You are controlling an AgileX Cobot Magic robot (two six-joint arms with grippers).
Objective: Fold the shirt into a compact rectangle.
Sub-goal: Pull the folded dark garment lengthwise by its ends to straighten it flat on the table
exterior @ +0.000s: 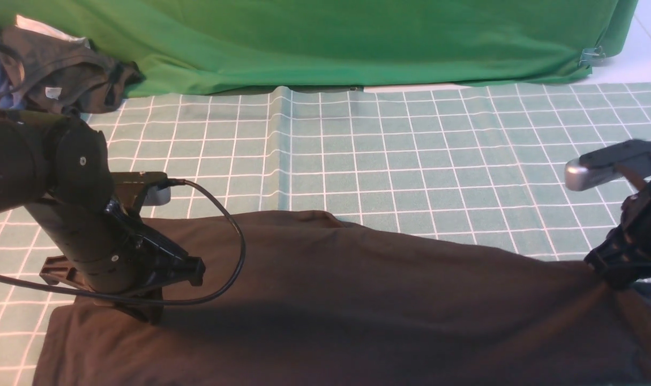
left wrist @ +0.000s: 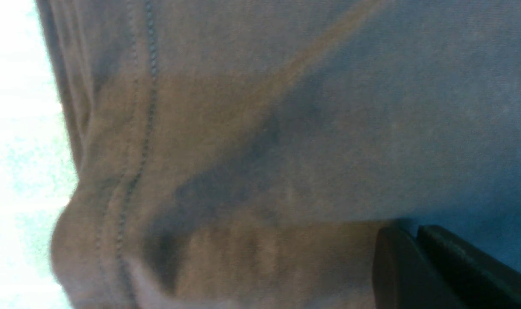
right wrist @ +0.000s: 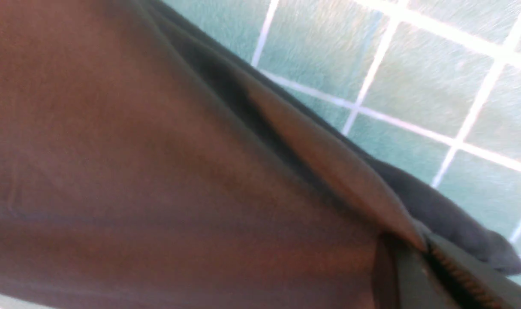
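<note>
Black cotton shirt (exterior: pixel 357 300) lies across near side of grid cloth (exterior: pixel 411 150). Your L gripper (exterior: pixel 146 313): fingers (left wrist: pixel 436 266) pressed together, pinching shirt's left edge. R gripper (exterior: pixel 606 276): fingers clamped on bunched right end.

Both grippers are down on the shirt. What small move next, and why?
Probably open the right gripper, keeping the left shut. The left gripper and right gripper are each shut on the shirt, a taut ridge runs into the right one, and the rest lies flat on the checked cloth, so the right end can be let go.
</note>
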